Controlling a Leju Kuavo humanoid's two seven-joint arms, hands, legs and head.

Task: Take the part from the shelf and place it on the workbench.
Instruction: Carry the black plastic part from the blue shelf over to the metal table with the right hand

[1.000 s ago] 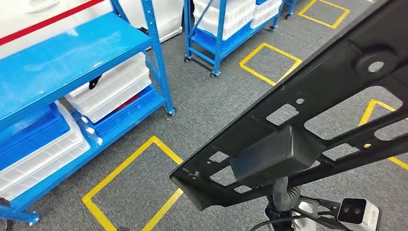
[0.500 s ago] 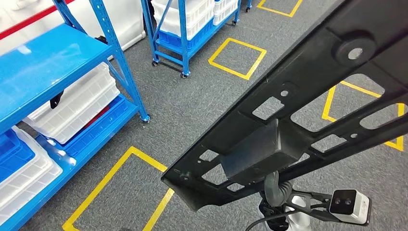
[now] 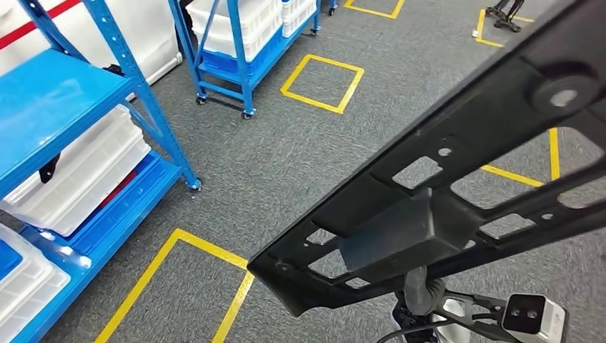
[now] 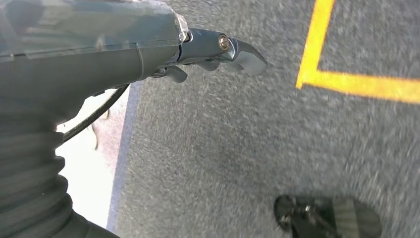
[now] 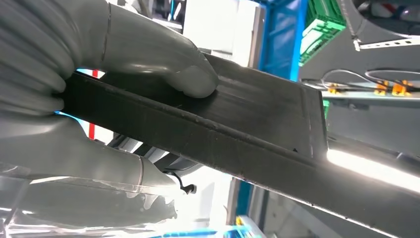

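The part is a long flat black plastic panel with several cut-outs and a boxy lump on its underside. It stretches from the lower middle of the head view up to the right edge, high above the floor. My right hand grips one edge of the part, its thick grey thumb pressed on the flat face and the other fingers underneath. My left hand hangs over grey carpet with its dark fingers loosely extended and nothing in them.
A blue shelf rack with white bins stands at the left. A second blue rack on castors stands further back. Yellow tape squares mark the grey carpet. A tripod's feet show at the top right.
The whole scene has slid left and the racks have drawn away, so the camera has turned. The part stays held in my right hand in the same pose.
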